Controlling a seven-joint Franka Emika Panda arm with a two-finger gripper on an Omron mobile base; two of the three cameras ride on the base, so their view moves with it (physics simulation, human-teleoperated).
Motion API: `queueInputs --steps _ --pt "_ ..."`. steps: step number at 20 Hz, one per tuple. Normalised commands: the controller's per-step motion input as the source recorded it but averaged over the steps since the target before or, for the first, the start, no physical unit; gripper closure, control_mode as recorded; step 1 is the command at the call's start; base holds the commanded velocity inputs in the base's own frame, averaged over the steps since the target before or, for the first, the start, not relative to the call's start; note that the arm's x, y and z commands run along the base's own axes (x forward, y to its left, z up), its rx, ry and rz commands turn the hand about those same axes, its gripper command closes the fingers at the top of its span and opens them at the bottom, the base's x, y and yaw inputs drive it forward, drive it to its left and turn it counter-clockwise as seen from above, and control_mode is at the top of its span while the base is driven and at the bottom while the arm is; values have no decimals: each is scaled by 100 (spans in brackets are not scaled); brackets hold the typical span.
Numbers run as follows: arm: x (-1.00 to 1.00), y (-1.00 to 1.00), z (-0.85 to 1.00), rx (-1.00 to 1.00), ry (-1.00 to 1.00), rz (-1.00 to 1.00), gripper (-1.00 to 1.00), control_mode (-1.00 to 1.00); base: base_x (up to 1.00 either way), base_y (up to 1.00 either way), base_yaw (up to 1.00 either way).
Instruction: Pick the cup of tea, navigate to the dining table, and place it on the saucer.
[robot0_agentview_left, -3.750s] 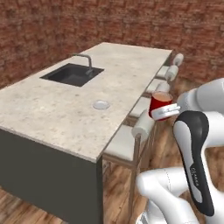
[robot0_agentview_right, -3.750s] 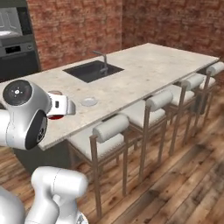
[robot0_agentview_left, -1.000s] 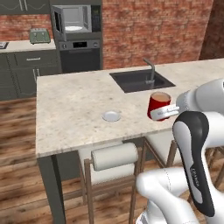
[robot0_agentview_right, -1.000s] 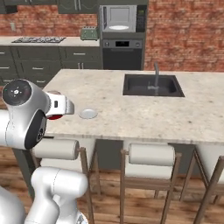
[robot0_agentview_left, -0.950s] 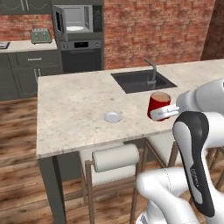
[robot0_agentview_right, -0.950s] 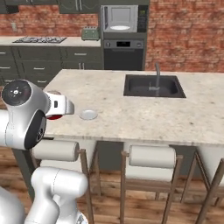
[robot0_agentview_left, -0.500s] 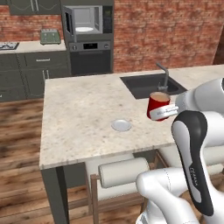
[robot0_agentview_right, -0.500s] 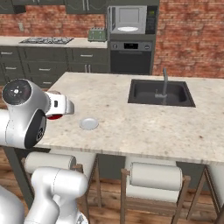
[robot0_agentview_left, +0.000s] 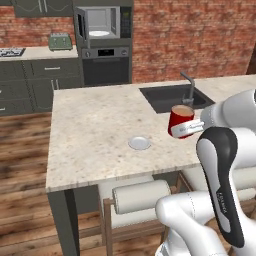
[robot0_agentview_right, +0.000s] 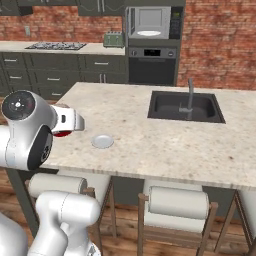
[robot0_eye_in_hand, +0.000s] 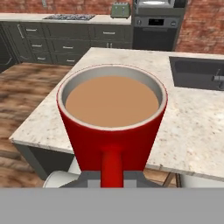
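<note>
Cup of tea (robot0_agentview_left: 180, 120), red, upright, brown liquid inside: handle clenched in tool (robot0_agentview_left: 192, 127), held above worktop (robot0_agentview_left: 95, 125) edge. Saucer (robot0_agentview_left: 139, 143), white-grey: on worktop, near, apart from cup.

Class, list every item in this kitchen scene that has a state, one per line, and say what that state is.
Red mug of brown tea: full, upright, held above the table by its handle.
Two-finger gripper: shut on the mug's handle.
Small round white-grey saucer: empty, flat on the beige speckled stone table.
Sink tap: no water seen running.
Microwave: door closed.
Oven: door closed.
</note>
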Motion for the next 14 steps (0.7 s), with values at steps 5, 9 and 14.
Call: queueInputs --steps 5,9,14 --pt "0 0 0 0 0 0 100 100 0 0 0" --pt "0 0 0 0 0 0 100 100 0 0 0" --pt "82 -17 1 0 19 15 100 -100 0 0 0"
